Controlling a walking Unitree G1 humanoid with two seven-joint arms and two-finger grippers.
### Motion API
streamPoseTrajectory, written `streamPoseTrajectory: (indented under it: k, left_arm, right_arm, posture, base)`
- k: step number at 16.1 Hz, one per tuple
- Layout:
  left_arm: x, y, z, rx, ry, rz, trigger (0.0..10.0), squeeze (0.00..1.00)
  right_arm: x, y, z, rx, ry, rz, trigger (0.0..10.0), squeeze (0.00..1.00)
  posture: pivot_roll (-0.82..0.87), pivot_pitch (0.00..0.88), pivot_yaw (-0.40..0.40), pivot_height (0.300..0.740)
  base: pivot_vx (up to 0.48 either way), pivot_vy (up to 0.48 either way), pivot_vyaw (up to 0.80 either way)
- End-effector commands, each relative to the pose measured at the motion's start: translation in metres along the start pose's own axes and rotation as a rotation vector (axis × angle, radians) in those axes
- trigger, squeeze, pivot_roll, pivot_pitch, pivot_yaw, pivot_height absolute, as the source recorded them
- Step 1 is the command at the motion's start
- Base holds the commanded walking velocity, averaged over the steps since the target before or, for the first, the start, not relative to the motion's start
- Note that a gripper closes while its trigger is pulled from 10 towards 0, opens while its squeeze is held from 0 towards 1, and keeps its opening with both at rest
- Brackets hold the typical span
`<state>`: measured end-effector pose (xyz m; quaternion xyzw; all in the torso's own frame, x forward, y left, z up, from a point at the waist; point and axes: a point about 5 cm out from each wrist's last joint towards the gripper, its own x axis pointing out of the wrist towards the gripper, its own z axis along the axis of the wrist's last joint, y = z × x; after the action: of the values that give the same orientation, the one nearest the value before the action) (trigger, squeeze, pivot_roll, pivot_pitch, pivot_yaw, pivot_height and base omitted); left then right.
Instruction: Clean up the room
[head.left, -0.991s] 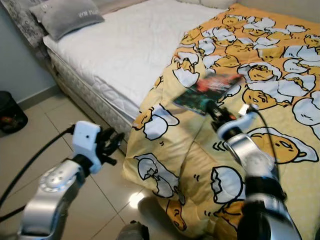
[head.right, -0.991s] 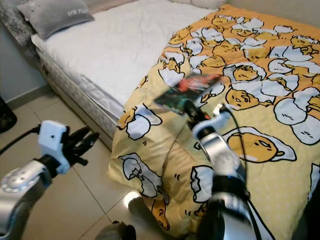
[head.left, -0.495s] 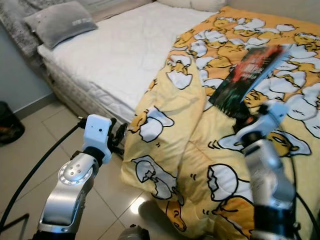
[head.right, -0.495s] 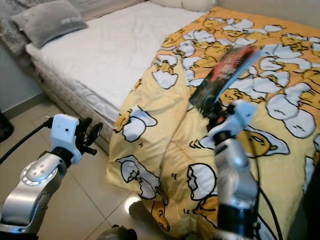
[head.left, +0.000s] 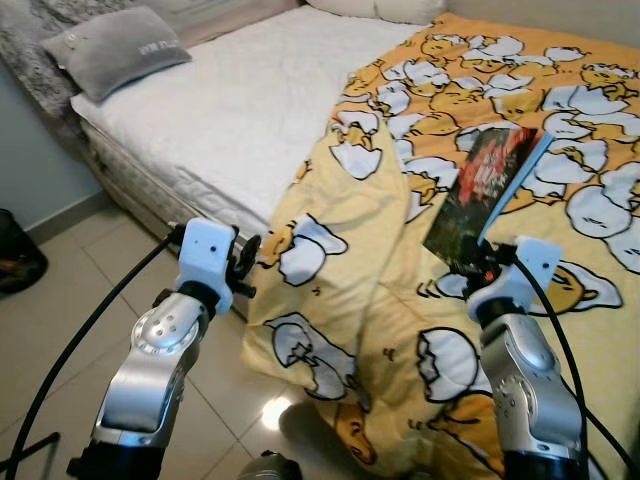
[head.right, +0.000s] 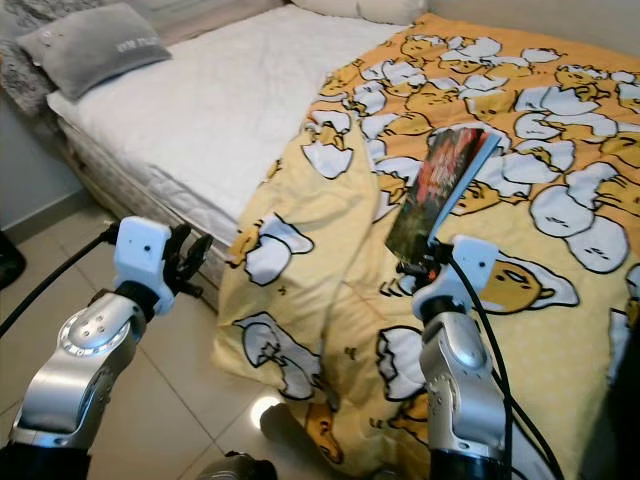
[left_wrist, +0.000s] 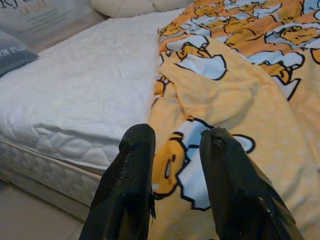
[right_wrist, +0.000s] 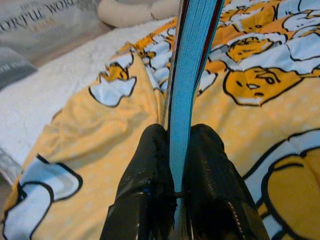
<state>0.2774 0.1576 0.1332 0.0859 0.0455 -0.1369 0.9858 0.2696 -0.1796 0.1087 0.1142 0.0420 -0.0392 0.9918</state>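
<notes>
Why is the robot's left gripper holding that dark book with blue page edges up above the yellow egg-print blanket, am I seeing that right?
Not quite: the right gripper holds the dark book with blue page edges above the yellow egg-print blanket, as the right wrist view shows. The left gripper is empty.

yellow egg-print blanket (head.left: 500, 120), white mattress (head.left: 250, 100), grey pillow (head.left: 110, 50)

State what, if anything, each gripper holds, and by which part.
The right gripper pinches a book by its lower edge, the book standing up above the yellow blanket. The left gripper is open and holds nothing.
</notes>
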Motion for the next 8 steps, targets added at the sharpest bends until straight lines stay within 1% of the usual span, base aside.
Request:
streamPoseTrajectory:
  k: [1, 2, 3, 5, 8]
  left_arm:
    - [0.0002, 0.0057, -0.0036, 0.007, 0.020, 0.027, 10.0, 0.03]
    - [0.0000, 0.0061, -0.0039, 0.007, 0.022, 0.029, 10.0, 0.03]
    - [-0.0004, 0.0068, -0.0043, 0.007, 0.024, 0.031, 10.0, 0.03]
    - [-0.0011, 0.0085, -0.0052, -0.001, 0.030, 0.038, 10.0, 0.02]
    - [-0.0013, 0.0085, -0.0059, -0.012, 0.037, 0.035, 10.0, 0.03]
  right_arm:
    - [-0.0023, 0.0085, 0.0093, -0.030, -0.042, 0.025, 10.0, 0.00]
    - [-0.0029, 0.0081, 0.0089, -0.029, -0.039, 0.021, 10.0, 0.00]
    - [-0.0038, 0.0082, 0.0080, -0.028, -0.033, 0.019, 10.0, 0.00]
    - [-0.0043, 0.0105, 0.0049, -0.029, -0.018, 0.022, 10.0, 0.00]
    - [-0.0036, 0.0135, 0.0035, -0.026, -0.010, 0.024, 10.0, 0.00]
  posture:
    - [-0.07, 0.000, 0.087, 0.740]
    - [-0.07, 0.000, 0.086, 0.740]
    - [-0.07, 0.000, 0.083, 0.740]
    - [-0.06, 0.000, 0.079, 0.740]
    - [-0.06, 0.000, 0.081, 0.740]
  base:
    - [0.000, 0.300, 0.00]
    - [0.000, 0.300, 0.00]
    - [0.000, 0.296, -0.41]
    - [0.000, 0.296, -0.43]
    - [0.000, 0.298, -0.54]
